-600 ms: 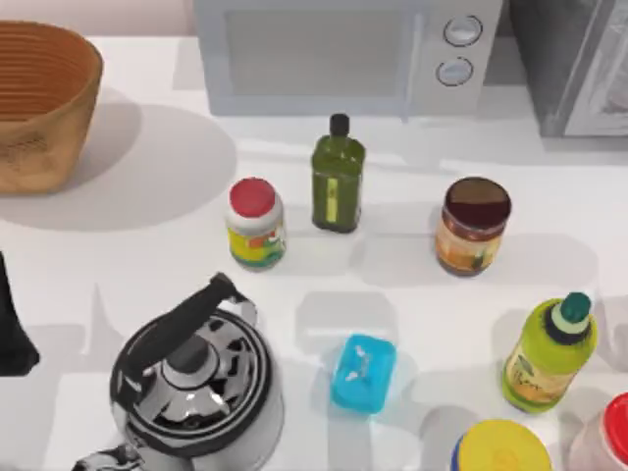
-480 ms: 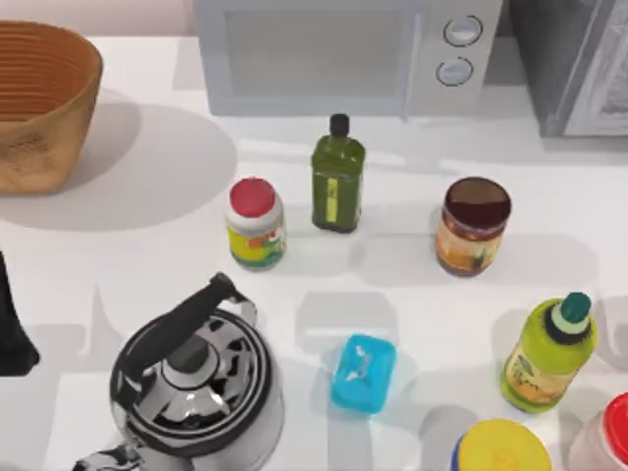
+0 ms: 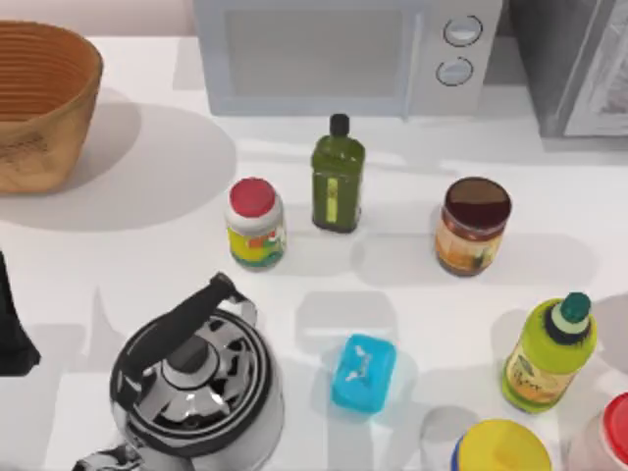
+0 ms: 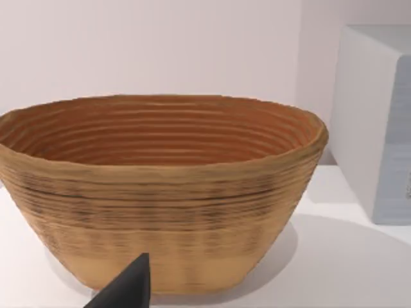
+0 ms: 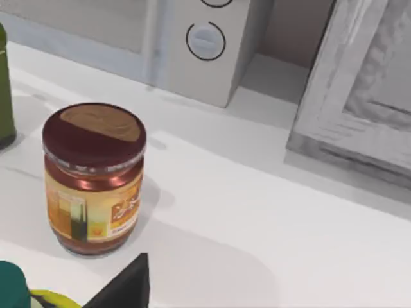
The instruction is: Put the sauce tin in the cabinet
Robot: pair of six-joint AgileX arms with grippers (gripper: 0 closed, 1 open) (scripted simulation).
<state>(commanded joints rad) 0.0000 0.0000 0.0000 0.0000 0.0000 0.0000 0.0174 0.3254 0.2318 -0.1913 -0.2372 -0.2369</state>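
Observation:
The sauce tin (image 3: 473, 226) stands upright on the white table, right of centre, with a dark maroon top and an orange label. In the right wrist view the sauce tin (image 5: 95, 179) is close ahead, and a dark part of my right gripper (image 5: 125, 289) shows at the frame's edge just short of it. The cabinet (image 3: 579, 69) stands at the back right corner, grey with a pale-framed door (image 5: 359, 83). My left arm (image 3: 12, 324) is parked at the table's left edge, and my left gripper (image 4: 125, 290) faces the basket.
A microwave (image 3: 343, 54) stands at the back, left of the cabinet. A woven basket (image 3: 44, 103) is at the back left. A white red-capped jar (image 3: 255, 224) and green bottle (image 3: 339, 175) stand near the middle; the kettle (image 3: 196, 378), blue box (image 3: 363, 373) and yellow-green bottle (image 3: 548, 353) are at the front.
The objects have not moved. Only the shadows on the table at the front right have shifted a little.

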